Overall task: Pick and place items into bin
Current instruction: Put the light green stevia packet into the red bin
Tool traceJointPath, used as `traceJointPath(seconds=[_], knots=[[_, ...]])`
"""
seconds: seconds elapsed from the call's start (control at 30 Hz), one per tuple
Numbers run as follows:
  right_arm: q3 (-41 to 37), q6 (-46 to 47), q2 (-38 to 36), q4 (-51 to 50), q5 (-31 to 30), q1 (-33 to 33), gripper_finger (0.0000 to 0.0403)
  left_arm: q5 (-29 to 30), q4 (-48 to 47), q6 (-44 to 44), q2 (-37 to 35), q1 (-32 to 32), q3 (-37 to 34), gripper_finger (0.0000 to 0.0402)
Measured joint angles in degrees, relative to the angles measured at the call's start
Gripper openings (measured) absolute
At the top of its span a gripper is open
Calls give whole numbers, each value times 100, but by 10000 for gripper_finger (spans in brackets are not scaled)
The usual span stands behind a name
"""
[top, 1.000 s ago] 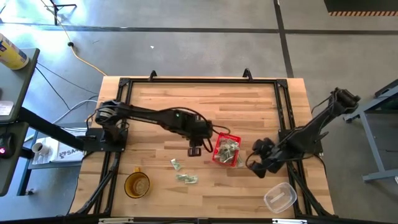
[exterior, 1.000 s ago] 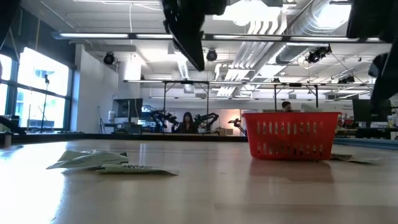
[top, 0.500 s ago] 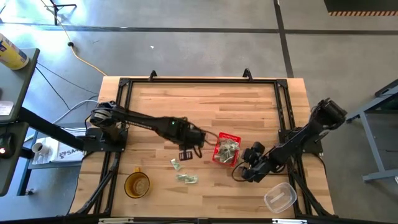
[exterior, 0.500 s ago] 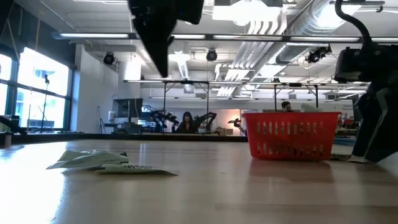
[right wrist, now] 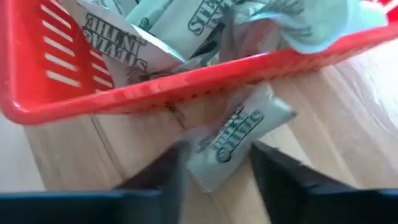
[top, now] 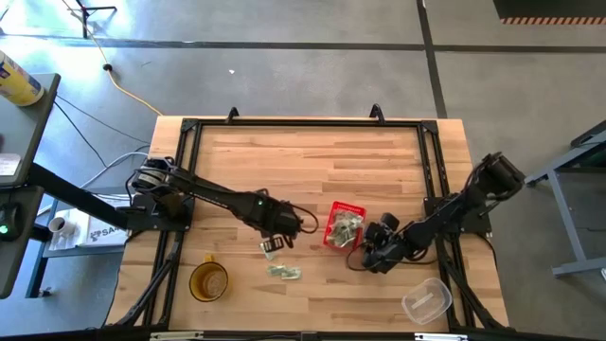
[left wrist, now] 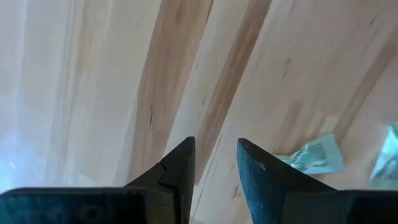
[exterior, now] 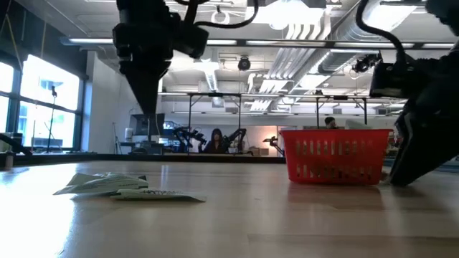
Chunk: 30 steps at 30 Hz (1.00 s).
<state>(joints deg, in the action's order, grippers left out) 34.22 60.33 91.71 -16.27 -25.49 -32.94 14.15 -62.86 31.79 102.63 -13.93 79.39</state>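
At the near left of the wooden table (top: 312, 161) stands an amber cup (top: 208, 281), well apart from the work. To its right, two pale green-and-white packets lie loose on the boards: one (top: 283, 272) nearer the front edge, and another (top: 273, 244) just behind it, right beside the tip of the left arm. In the low view these loose packets (exterior: 118, 186) lie flat on the tabletop at the left. The left gripper (top: 281, 230) hangs above the table next to that second packet; its wrist view shows the two dark fingers (left wrist: 177, 171) parted by a narrow gap with nothing between them, bare wood below, and a packet (left wrist: 314, 154) lying just off to one side. Further right sits the red basket (top: 333, 210), already holding a heap of packets (top: 347, 225). Just right of the basket, the right gripper (top: 377, 254) is low at the tabletop. Its wrist view shows the fingers closing on either side of a single packet (right wrist: 239, 135) that lies on the wood, tucked against the basket's outer wall (right wrist: 186, 87), not yet pinched. At the near right corner rests a clear plastic container (top: 426, 301).
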Motion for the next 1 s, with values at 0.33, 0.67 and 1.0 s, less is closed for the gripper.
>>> traceJointPath(seconds=[0.33,0.67,1.0], knots=[[-41,265,-832,-941,510,310,15,-62,79,264,-8,0,-644,152],[-18,-533,-2573,-740,448,894,5,-595,1239,657,-261,-10,-1381,151],[-10,-1668,-1695,454,1597,1962,10,-618,1518,750,-313,-2,-1416,150]])
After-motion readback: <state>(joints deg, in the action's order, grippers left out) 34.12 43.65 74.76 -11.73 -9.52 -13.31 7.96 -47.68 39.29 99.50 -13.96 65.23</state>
